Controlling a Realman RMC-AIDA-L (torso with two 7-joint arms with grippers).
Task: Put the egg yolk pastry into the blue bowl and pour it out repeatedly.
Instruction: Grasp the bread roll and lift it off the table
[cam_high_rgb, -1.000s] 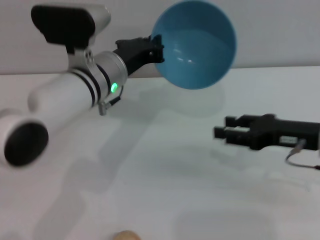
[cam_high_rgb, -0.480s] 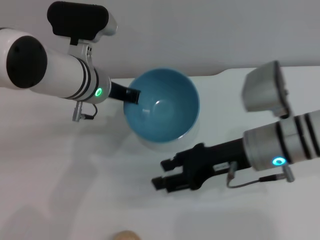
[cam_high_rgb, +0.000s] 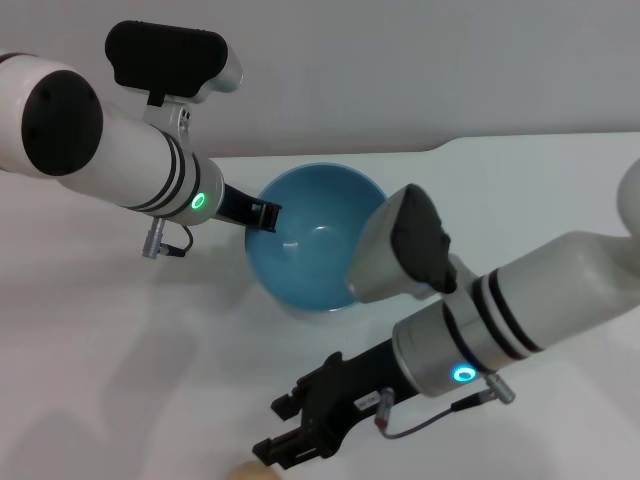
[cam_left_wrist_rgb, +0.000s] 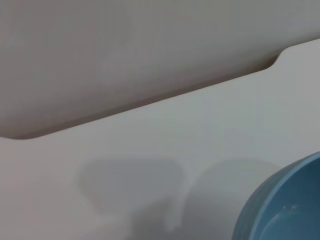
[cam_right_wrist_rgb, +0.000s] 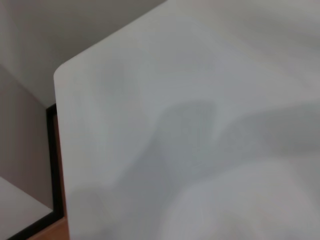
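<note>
The blue bowl (cam_high_rgb: 315, 240) sits upright and empty at the middle of the white table; its rim also shows in the left wrist view (cam_left_wrist_rgb: 285, 207). My left gripper (cam_high_rgb: 264, 215) is shut on the bowl's left rim. The egg yolk pastry (cam_high_rgb: 253, 472), a small tan ball, lies at the table's front edge, only partly in view. My right gripper (cam_high_rgb: 282, 430) reaches down toward it from the right, open, its fingertips just above and right of the pastry, apart from it.
The white table (cam_high_rgb: 120, 380) ends at a grey wall behind the bowl, with a step in its back edge (cam_high_rgb: 440, 150). The right wrist view shows only a rounded table corner (cam_right_wrist_rgb: 60, 75) and the floor beyond.
The left arm brought the bowl down from tipped high to upright on the table. The right arm swung forward and left, bringing its gripper close to the pastry.
</note>
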